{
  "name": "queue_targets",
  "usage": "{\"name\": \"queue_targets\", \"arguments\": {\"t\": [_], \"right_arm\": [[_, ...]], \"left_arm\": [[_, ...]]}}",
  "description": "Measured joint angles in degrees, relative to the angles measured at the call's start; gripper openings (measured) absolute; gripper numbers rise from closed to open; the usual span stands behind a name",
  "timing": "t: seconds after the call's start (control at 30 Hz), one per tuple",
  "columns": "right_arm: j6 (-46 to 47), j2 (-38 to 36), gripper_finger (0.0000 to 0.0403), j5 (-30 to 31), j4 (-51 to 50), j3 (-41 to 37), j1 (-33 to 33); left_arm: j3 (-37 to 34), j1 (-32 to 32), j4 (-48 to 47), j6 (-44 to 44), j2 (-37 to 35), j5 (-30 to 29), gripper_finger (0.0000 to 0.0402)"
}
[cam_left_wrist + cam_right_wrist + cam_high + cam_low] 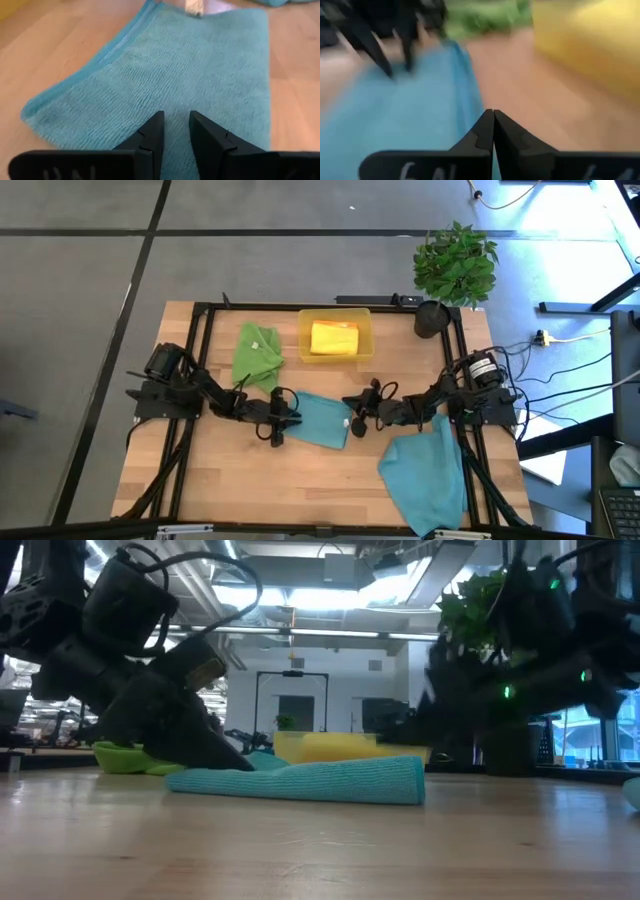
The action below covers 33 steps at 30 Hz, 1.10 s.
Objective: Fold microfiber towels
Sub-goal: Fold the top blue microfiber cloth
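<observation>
A teal-blue towel [322, 420] lies folded into a flat band at the table's middle, also seen in the low view [310, 780]. My left gripper [285, 420] is at its left end, slanting down, fingers a little apart over the cloth [175, 120]. My right gripper [352, 418] is shut at the band's right end, beside its edge [493, 116]. A second teal-blue towel [425, 470] lies spread at the near right. A green towel [257, 355] lies crumpled at the far left. A folded yellow towel [334, 338] rests in the tray. My left gripper's fingertips [156, 122] stand on the top layer of the folded towel near its left end [175, 95], slanting down from the table's left. No cloth is pinched between them. The towel lies flat on the table. Whether my right gripper touches the towel, I cannot tell.
A translucent yellow tray [304, 330] stands at the far middle and a potted plant [455, 265] at the far right corner. Bare wood lies along the near edge, left of the spread towel.
</observation>
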Motion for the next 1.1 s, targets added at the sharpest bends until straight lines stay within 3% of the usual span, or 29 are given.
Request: {"name": "queue_targets", "arguments": {"t": [0.27, 0.5, 0.7, 0.9, 1.1], "right_arm": [[-7.1, -4.7, 0.0005, -0.8, 3.1, 0.8, 5.4], [-7.7, -1.3, 0.0009, -15.9, -4.6, 5.4, 8.8], [-8.7, 2.8, 0.0006, -16.6, -15.3, 10.4, 8.6], [-7.3, 4.0, 0.0006, -21.1, -18.6, 13.2, 7.6], [-7.3, 2.4, 0.0009, -21.6, -19.0, 13.6, 7.6]], "left_arm": [[0.0, -0.8, 0.7, 0.3, -5.4, 1.3, 0.0084], [0.0, -1.7, 5.2, 2.4, -7.9, -1.5, 0.0084], [0.0, -2.1, 6.2, 2.8, -7.9, -1.4, 0.0084], [0.0, -3.0, 5.3, 3.3, -7.8, -1.2, 0.0084], [0.0, -3.0, 5.2, 4.1, -7.8, -1.2, 0.0084]]}}
